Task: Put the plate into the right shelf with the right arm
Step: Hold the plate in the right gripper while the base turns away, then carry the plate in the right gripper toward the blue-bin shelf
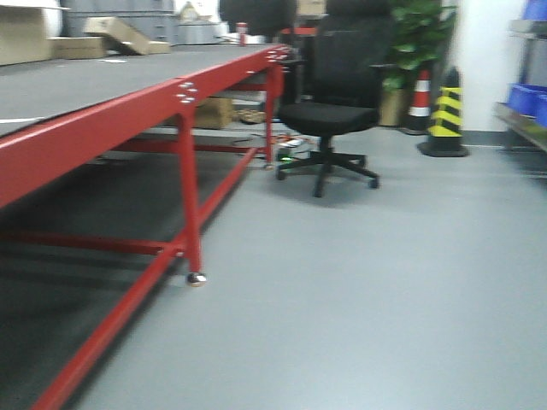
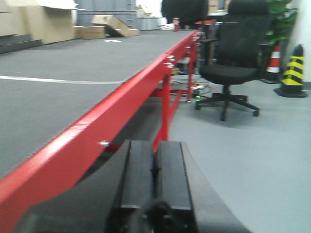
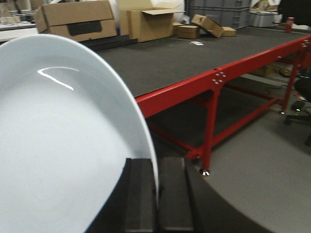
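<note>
My left black gripper (image 2: 155,177) is pressed together with nothing in it, near the long edge of the red-framed grey table (image 2: 97,126). My right black gripper (image 3: 156,187) pinches the rim of the plain round white plate (image 3: 63,145), which is up in the air, tipped on its edge. I think the plate is hard, smooth and slippery, and would break if dropped, so I must hold the rim firmly. The shiny steel shelf (image 1: 517,121) with blue bins (image 1: 523,96) stands far right.
</note>
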Controlling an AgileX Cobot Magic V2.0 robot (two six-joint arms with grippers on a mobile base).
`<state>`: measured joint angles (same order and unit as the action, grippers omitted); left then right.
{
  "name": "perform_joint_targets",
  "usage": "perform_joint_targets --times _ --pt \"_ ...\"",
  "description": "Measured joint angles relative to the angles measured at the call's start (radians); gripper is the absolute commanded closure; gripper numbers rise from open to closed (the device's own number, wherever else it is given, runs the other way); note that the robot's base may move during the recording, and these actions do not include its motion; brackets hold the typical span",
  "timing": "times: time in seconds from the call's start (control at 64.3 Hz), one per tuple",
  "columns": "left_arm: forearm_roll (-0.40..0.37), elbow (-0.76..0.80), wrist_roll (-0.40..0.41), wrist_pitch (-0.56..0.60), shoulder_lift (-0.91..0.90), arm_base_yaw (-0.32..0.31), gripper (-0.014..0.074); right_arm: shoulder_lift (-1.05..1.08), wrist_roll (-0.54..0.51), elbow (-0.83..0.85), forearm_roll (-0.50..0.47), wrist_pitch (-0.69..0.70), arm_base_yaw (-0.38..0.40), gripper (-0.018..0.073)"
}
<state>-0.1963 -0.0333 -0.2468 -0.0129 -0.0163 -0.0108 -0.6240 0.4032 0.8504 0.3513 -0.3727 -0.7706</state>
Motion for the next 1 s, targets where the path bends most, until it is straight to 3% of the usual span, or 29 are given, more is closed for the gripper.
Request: perform_joint_targets --times 0.996 --pt "0.0 0.0 0.0 0.0 0.0 -0.013 0.0643 0.004 0.0 0.0 0.002 0.0 0.0 0.0495"
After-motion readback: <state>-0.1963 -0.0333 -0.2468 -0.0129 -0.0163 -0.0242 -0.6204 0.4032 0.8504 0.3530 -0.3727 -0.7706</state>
